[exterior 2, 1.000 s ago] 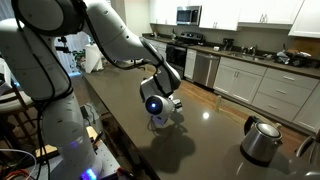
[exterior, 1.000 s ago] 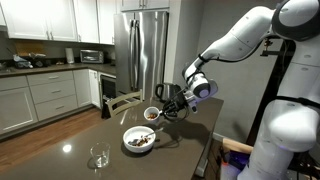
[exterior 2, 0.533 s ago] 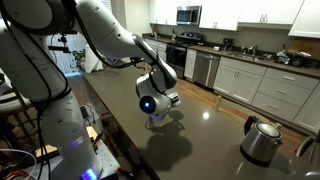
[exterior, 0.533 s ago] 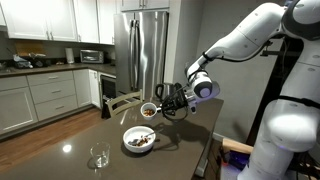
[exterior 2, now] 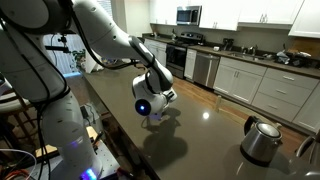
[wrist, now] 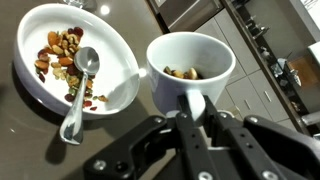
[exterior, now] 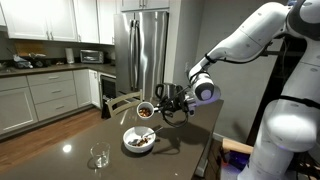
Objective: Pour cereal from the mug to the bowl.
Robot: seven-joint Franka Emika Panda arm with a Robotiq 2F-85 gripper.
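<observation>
Wrist view shows the cereal point(wrist: 182, 72), a few brown pieces low inside the mug point(wrist: 190, 55), which sits at the middle of the frame with its mouth open to the camera. My claw point(wrist: 197, 112) comes in from 6 o'clock and is pinched on the mug's near side; whether my fingers point(wrist: 215, 118) have the handle or the wall, I cannot tell. At 9 o'clock from the mug, just beside it and apart, lies the bowl point(wrist: 118, 45), with a brown heap point(wrist: 62, 55) toward its far left side and a spoon point(wrist: 80, 85) resting in it, scoop up by the heap and handle running down over the rim toward 7 o'clock. In an exterior view I hold the mug point(exterior: 147, 110) off the dark table point(exterior: 60, 160), at 1 o'clock from the bowl point(exterior: 138, 141), mouth tipped enough to show brown inside. A clear glass point(exterior: 98, 157) stands at 8 o'clock from the bowl, well apart. In an exterior view a kettle point(exterior 2: 262, 140) stands far off at 3 o'clock from the mug point(exterior 2: 155, 118).
</observation>
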